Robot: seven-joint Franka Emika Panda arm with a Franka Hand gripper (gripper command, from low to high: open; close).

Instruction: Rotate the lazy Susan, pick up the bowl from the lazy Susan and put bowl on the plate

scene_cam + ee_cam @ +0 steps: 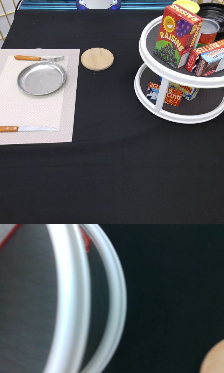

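Note:
The white two-tier lazy Susan (150, 90) stands at the exterior view's right, its dark grey trays loaded with boxes. At the back of its upper tier, by the picture's top right corner, a glossy black rim (212, 7) shows; it looks like the bowl, mostly hidden behind the boxes. The silver plate (41, 78) lies bare on a pale placemat at the exterior view's left. The gripper does not appear in the exterior view. The wrist view looks closely at the lazy Susan's white rims (70, 307) beside black tablecloth.
A raisin box (177, 35), a can (207, 27) and other cartons fill the upper tier; more boxes (170, 92) sit on the lower one. A round wooden disc (97, 58) lies between plate and turntable. A fork (37, 58) and knife (25, 129) flank the plate.

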